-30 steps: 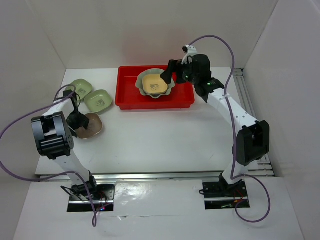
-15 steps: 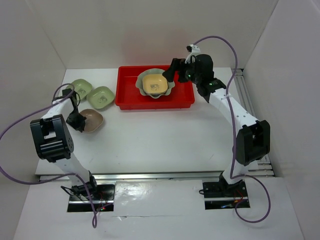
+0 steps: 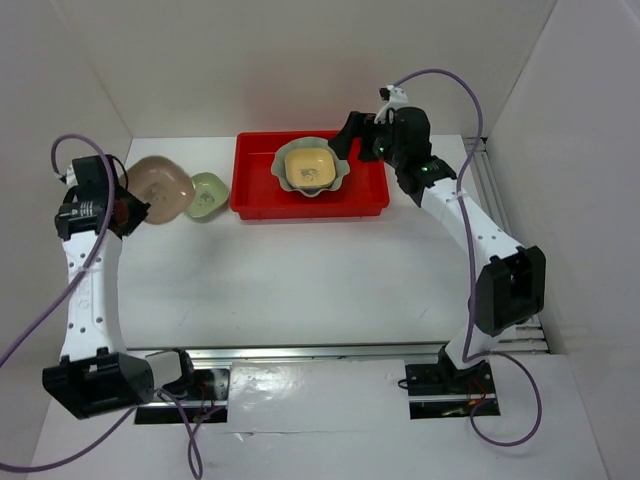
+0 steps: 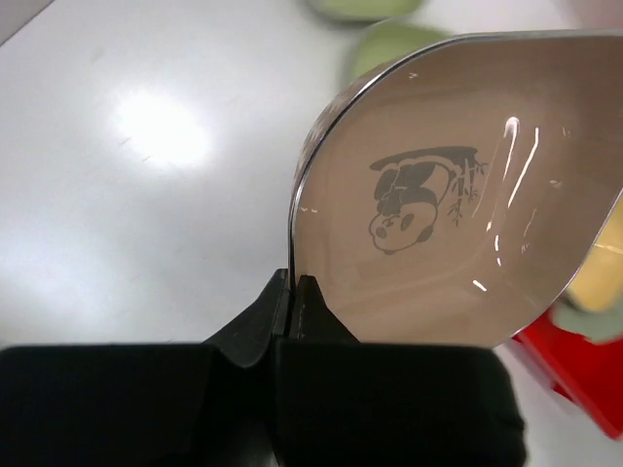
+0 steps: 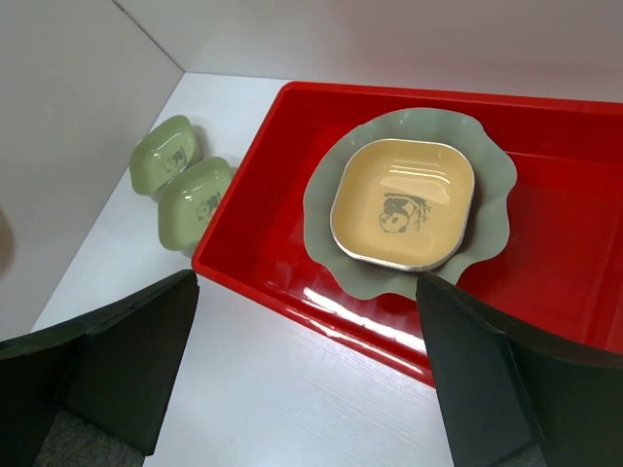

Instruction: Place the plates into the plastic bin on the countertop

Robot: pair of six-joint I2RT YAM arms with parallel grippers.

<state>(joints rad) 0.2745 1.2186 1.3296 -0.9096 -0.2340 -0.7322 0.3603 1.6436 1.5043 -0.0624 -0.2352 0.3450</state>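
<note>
1. Countertop point(image 3: 320, 270): white and walled in. In your overhead view everything sits along the upper edge.
2. Bin point(image 3: 258, 182): red, flat on the countertop at upper centre. In your right wrist view it fills the upper right point(image 5: 545, 243).
3. Big plate point(image 3: 343, 170): pale green with a wavy rim, lying inside the bin at its middle point(image 5: 492, 209).
4. Tan plate point(image 3: 160, 187): outside the bin at upper left, held up by its rim and tilted. It fills the right half of your left wrist view point(image 4: 458, 214), panda print facing the camera.
5. Yellow plate point(image 3: 310, 168): nested in the middle of the big plate, upright, panda print visible point(image 5: 402, 202).
6. Green plates: two small ones side by side on the countertop just left of the bin, point(image 5: 164, 151) and point(image 5: 198, 199). In the overhead view you only get one point(image 3: 207, 193), since the tan plate covers the other.
7. Right gripper point(image 3: 345, 135): above the bin's upper right corner. Its fingers are spread wide at the bottom corners of the wrist view point(image 5: 307, 292), with nothing between them.
8. Left gripper point(image 3: 122, 205): far left of the overhead view. Its fingers are pinched tight on the tan plate's lower-left rim point(image 4: 295, 292).
</note>
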